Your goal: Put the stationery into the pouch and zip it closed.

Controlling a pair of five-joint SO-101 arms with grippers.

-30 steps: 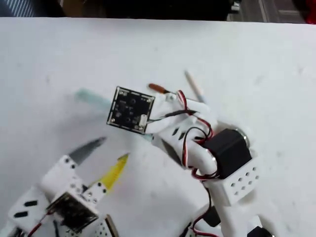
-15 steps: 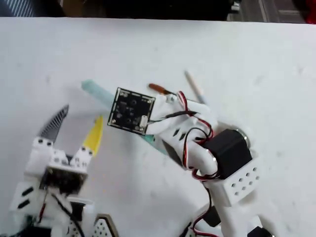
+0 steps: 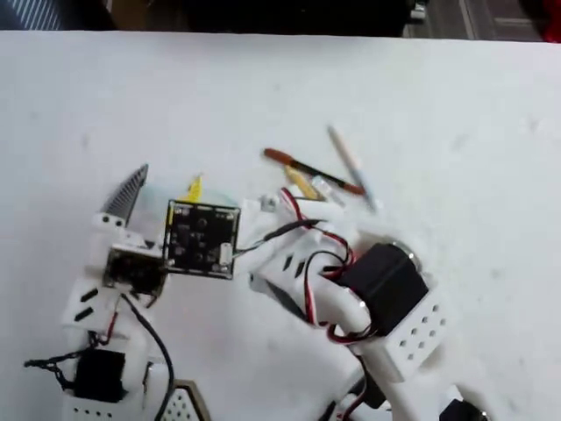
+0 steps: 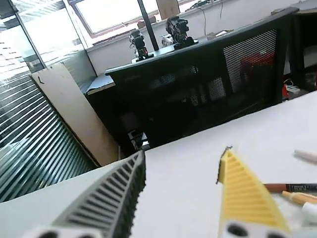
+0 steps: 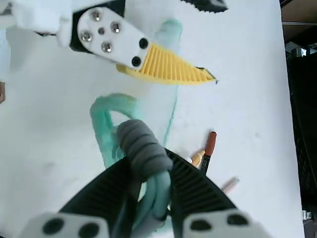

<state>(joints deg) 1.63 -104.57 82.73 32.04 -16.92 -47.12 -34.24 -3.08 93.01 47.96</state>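
The mint-green pouch (image 5: 105,120) lies crumpled on the white table, and a pale strip of it (image 3: 213,198) shows beside the camera board. My right gripper (image 5: 151,163) is shut on the pouch's near edge, where a grey ribbed piece (image 5: 141,144) sits between its black fingers. My left gripper (image 3: 162,184) is open right by the pouch, its yellow finger (image 5: 166,65) over the fabric and its grey finger (image 4: 116,196) to the side. A brown pen (image 3: 307,168), a yellow pencil (image 3: 302,184) and a pale pen (image 3: 349,165) lie loose beyond the right arm.
The right arm's body (image 3: 386,294) and its red wires cover the table's middle. The table's far edge (image 3: 280,33) meets a dark background. In the left wrist view, dark desks and chairs (image 4: 208,89) stand behind the table.
My left gripper has swung from the near left over to the pouch, staying open. The right arm has shifted left with the pouch, uncovering the pens and pencil.
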